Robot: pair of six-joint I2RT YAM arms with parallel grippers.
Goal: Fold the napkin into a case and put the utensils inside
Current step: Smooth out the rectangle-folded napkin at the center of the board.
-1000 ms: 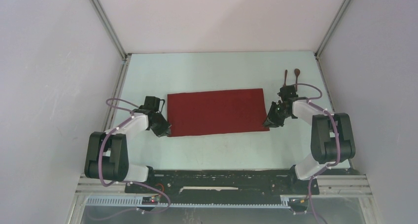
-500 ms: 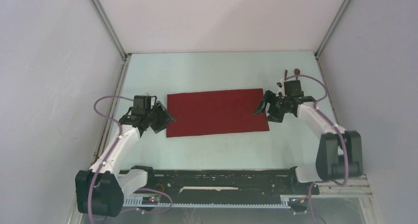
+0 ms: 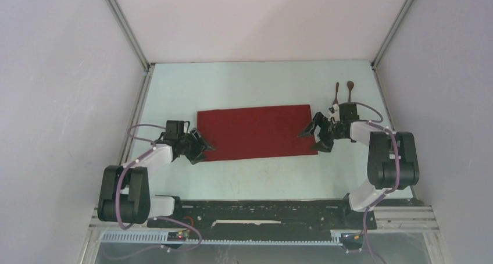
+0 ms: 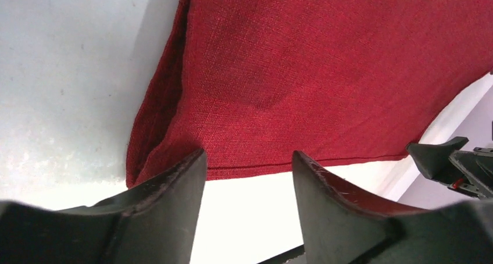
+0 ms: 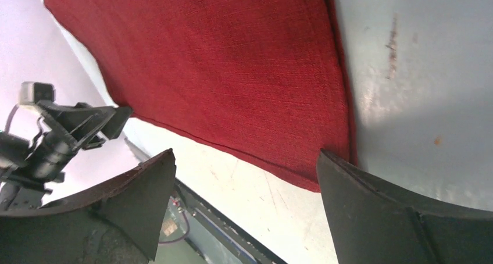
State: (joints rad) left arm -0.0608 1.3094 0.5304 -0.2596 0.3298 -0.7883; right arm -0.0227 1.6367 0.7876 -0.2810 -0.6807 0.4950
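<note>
The dark red napkin lies flat on the table as a wide oblong, folded double, with two layers showing along its left end. My left gripper stands open at the napkin's near left corner, nothing between its fingers. Over the near right corner my right gripper is open wide and also holds nothing. The utensils, a small dark fork and spoon, lie side by side behind the right gripper, off the cloth. Each wrist view shows the other gripper across the napkin.
The pale table is fenced by a metal frame post at each back corner and white walls. A black rail with both arm bases runs along the near edge.
Both grippers were shut on the napkin's near corners and have opened and let go. They are still close to those corners. The napkin lies as before.
</note>
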